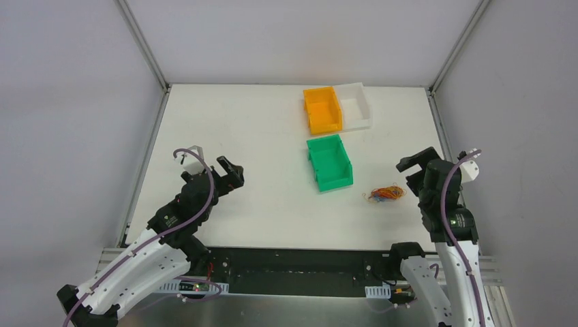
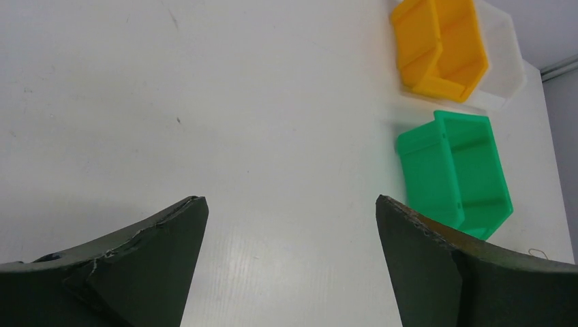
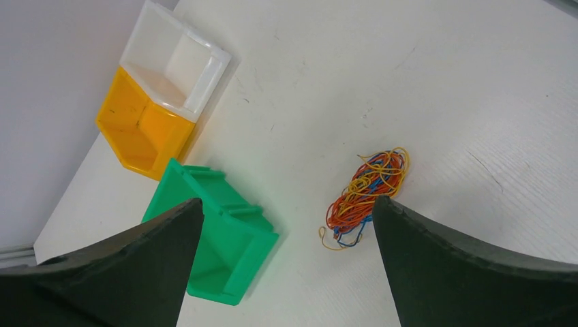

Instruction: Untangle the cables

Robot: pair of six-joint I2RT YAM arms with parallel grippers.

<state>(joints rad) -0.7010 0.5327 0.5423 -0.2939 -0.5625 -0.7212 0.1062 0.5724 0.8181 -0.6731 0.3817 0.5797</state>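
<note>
The cables (image 1: 386, 194) lie in one small tangled heap of orange, red, blue and yellow strands on the white table, right of the green bin. In the right wrist view the heap (image 3: 366, 187) lies just ahead of my right finger's tip. My right gripper (image 1: 413, 172) is open and empty, held above the table just right of the heap; it also shows in its own view (image 3: 286, 211). My left gripper (image 1: 235, 174) is open and empty over bare table at the left, far from the cables; in its own view (image 2: 292, 204) the jaws stand wide apart.
A green bin (image 1: 329, 162) stands mid-table, left of the heap. An orange bin (image 1: 322, 110) and a white bin (image 1: 356, 105) stand side by side behind it. The white table (image 1: 259, 136) is walled by grey panels left, right and back.
</note>
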